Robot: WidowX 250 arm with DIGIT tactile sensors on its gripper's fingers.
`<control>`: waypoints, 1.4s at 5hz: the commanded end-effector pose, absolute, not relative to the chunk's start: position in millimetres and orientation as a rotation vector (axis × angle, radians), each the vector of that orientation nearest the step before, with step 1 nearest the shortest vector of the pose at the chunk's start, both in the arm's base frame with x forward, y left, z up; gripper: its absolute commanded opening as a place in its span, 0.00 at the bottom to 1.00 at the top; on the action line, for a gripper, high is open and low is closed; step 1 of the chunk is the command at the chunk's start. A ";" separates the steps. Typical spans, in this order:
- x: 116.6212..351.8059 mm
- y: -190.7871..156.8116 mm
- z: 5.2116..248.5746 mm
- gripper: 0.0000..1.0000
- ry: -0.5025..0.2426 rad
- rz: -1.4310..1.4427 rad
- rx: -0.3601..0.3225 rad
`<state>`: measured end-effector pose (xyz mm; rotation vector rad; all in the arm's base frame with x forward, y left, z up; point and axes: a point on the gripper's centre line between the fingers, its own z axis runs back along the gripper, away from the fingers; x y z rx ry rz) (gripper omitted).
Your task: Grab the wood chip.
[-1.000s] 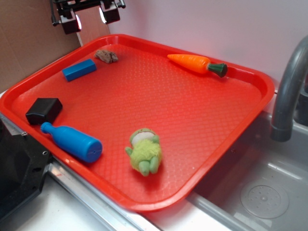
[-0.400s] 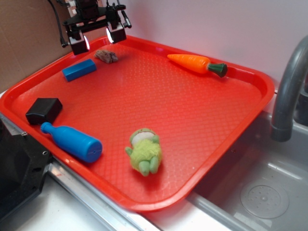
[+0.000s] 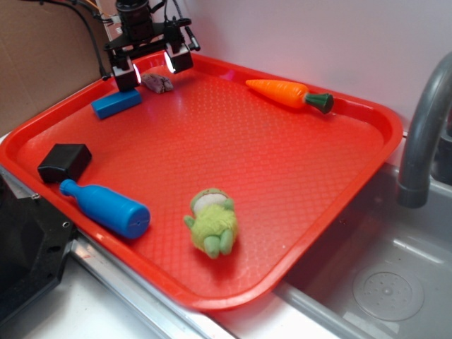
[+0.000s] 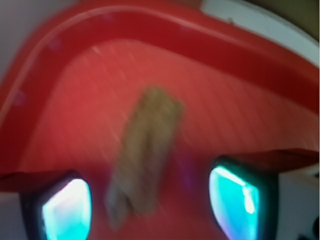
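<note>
My gripper hangs with fingers apart over the tray's far-left corner. The wood chip lies between my fingertips, long axis running one o'clock to seven in the wrist view.

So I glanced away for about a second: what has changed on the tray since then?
Only the gripper moved: it came down from the top edge of the exterior view and now sits open over the wood chip, one finger on each side, nothing held yet. The wood chip, blue block, black box, blue bottle, carrot and green plush stayed put.
</note>
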<state>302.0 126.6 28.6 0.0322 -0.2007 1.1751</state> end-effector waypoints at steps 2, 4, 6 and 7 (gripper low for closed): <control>283.0 147.7 24.2 1.00 -0.134 1.194 0.062; 273.9 145.1 3.8 0.00 -0.092 1.184 0.009; 270.4 125.2 48.1 0.00 -0.008 0.862 -0.233; 272.8 94.6 93.0 0.00 -0.083 0.598 -0.311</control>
